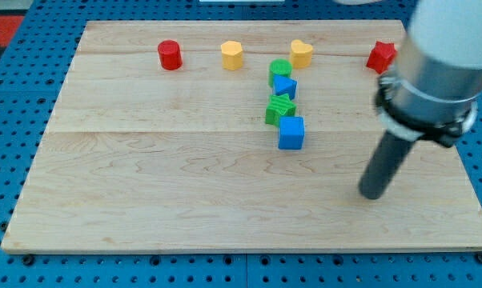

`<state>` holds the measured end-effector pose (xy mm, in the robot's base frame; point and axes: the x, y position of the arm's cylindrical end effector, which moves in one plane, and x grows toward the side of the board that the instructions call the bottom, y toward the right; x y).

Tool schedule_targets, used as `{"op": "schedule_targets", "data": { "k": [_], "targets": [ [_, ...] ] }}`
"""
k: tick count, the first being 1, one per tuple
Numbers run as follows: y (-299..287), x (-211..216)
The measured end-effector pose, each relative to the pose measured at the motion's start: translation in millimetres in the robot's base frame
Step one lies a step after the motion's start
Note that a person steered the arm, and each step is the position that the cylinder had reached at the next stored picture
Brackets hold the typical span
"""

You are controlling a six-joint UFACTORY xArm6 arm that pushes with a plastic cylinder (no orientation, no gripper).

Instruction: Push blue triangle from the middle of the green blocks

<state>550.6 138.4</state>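
A small blue triangle (pixel 286 86) sits between two green blocks: a green round block (pixel 279 71) touching it above and a green star-like block (pixel 279 110) just below. A blue cube (pixel 291 133) touches the lower green block from below. The four form a short column right of the board's centre. My tip (pixel 372 193) rests on the board toward the lower right, well to the right of and below the column, touching no block. The rod slants up to the arm at the view's right.
Along the top of the wooden board (pixel 145 200) stand a red cylinder (pixel 170 55), a yellow hexagonal block, a yellow heart-like block (pixel 232 54) and a red star-like block (pixel 380 57). The arm's bulky body (pixel 437 72) hides the board's upper right.
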Motion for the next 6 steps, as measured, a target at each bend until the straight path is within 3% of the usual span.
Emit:
{"op": "schedule_targets", "data": {
  "k": [1, 2, 3, 4, 6],
  "targets": [
    [-74, -1],
    [-31, -30],
    [49, -95],
    [9, -189],
    [0, -200]
  ]
}}
